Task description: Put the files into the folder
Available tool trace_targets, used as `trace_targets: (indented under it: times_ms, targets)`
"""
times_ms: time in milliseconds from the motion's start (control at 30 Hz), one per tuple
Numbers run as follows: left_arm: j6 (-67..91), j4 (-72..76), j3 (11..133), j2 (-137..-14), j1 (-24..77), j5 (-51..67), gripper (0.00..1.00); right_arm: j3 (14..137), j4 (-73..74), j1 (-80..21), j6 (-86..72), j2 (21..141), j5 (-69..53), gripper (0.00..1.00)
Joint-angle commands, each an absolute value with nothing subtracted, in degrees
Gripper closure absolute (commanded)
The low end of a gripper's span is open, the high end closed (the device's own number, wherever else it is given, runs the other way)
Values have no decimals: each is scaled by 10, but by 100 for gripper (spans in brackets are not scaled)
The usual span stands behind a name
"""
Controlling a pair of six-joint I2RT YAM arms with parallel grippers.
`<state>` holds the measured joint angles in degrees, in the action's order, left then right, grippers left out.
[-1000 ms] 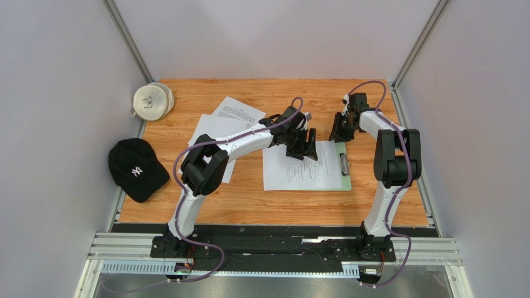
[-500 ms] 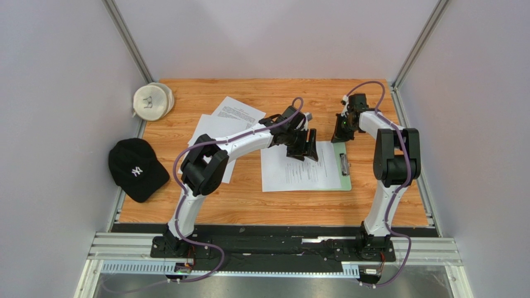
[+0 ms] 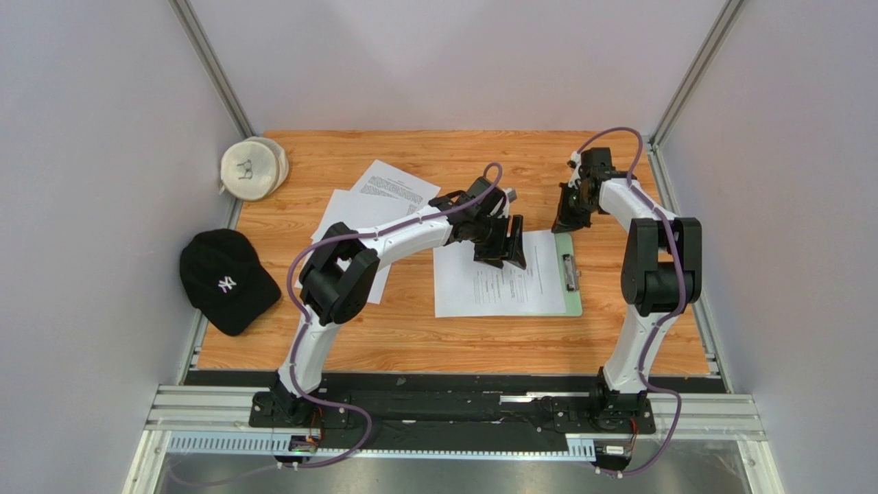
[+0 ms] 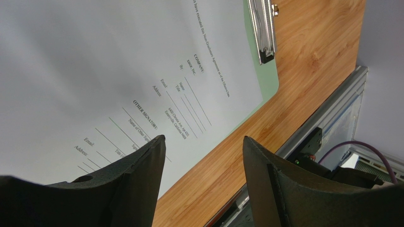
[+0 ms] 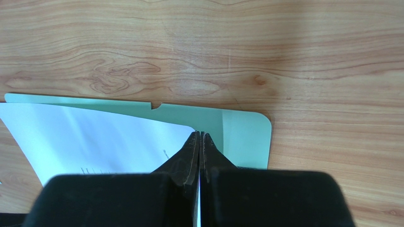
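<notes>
The pale green folder point(image 3: 572, 298) lies right of centre, its metal clip point(image 3: 570, 272) at the right short edge. One white printed sheet point(image 3: 490, 283) lies on it, overhanging to the left. Two more sheets point(image 3: 383, 187) lie to the far left under my left arm. My left gripper point(image 3: 505, 247) hovers open and empty over the sheet's far edge. In its wrist view the gripper point(image 4: 204, 142) is above the sheet point(image 4: 95, 71), with the clip point(image 4: 261, 28) ahead. My right gripper point(image 3: 570, 209) is shut over the folder's far right corner point(image 5: 246, 137), its tips point(image 5: 199, 135) at the sheet's corner point(image 5: 95, 137).
A black cap point(image 3: 225, 280) lies at the left edge. A round white object point(image 3: 252, 168) sits in the far left corner. Metal frame rails and grey walls close in both sides and the back.
My right gripper has moved slightly toward the far edge of the table. The sheet on the folder has barely shifted. My left arm has stayed in place.
</notes>
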<state>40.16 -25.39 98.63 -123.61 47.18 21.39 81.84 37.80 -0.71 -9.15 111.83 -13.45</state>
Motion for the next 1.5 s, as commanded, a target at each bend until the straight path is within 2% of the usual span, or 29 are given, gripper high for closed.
trace_targets:
  times_ms: [0, 700, 733, 767, 833, 1000, 1300, 1467]
  targets:
    - [393, -239, 992, -1224, 472, 221, 31, 845, 397, -5, -81, 1082, -120, 100]
    - [387, -246, 998, -1232, 472, 226, 30, 858, 401, -5, -65, 1121, -105, 100]
    - [388, -245, 996, -1232, 472, 226, 31, 853, 397, -5, -66, 1121, -106, 81]
    - [388, -244, 995, -1233, 472, 224, 30, 850, 387, -5, -70, 1121, -107, 74]
    - [391, -243, 995, -1238, 472, 217, 30, 851, 386, -5, -69, 1126, -121, 68]
    - [402, -318, 1039, -1283, 471, 172, 30, 853, 389, -5, -65, 1151, -112, 69]
    - [431, -296, 1006, -1296, 470, 176, 30, 841, 370, -5, -64, 1170, -129, 73]
    - [431, -290, 1004, -1297, 469, 178, 30, 831, 359, -5, -66, 1167, -141, 83]
